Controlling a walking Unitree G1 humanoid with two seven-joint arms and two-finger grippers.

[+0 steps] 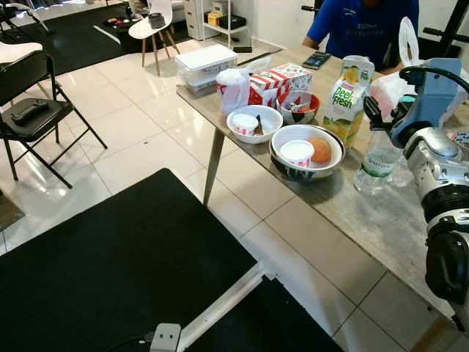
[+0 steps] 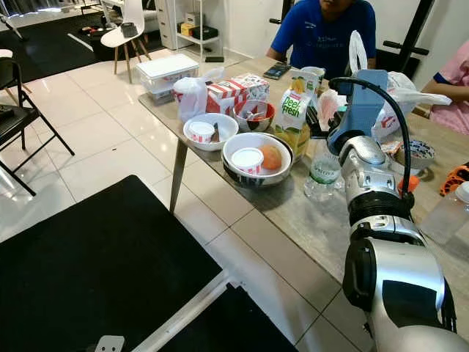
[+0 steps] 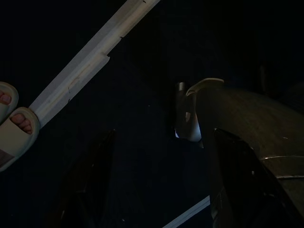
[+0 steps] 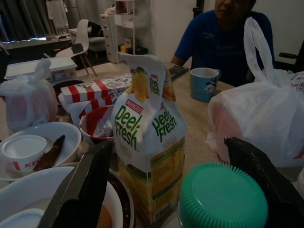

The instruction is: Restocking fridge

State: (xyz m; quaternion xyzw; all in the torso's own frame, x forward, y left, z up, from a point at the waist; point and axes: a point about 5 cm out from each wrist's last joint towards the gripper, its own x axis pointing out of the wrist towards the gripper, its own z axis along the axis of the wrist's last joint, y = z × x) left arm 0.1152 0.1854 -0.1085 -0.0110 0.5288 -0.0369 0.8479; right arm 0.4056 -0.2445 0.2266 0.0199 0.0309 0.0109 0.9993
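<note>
Water bottle (image 4: 222,195) with a green cap is seen at the lower right of the right wrist view, standing between the two black fingers (image 4: 80,190) of the right gripper (image 2: 322,121), which are spread wide and hold nothing. In the right eye view the bottle (image 2: 322,172) stands on the table (image 2: 308,220) right of centre, just below the gripper and close beside the Peel Fresh juice carton (image 2: 292,117). A grasp of the bottle is judged to be the step in hand. For a clean grasp, the fingers should be lowered past the cap to the bottle's body and centred before being closed, and the carton, being so near, should be kept clear of the nearer finger so it is not tipped. The bowl (image 2: 256,158) holding a small lidded cup and an orange fruit lies left of the carton. A white plastic bag (image 4: 266,114) sits beyond the bottle. The left gripper (image 3: 161,180) is seen hanging over dark flooring in the dim left wrist view, its fingers apart and empty.
</note>
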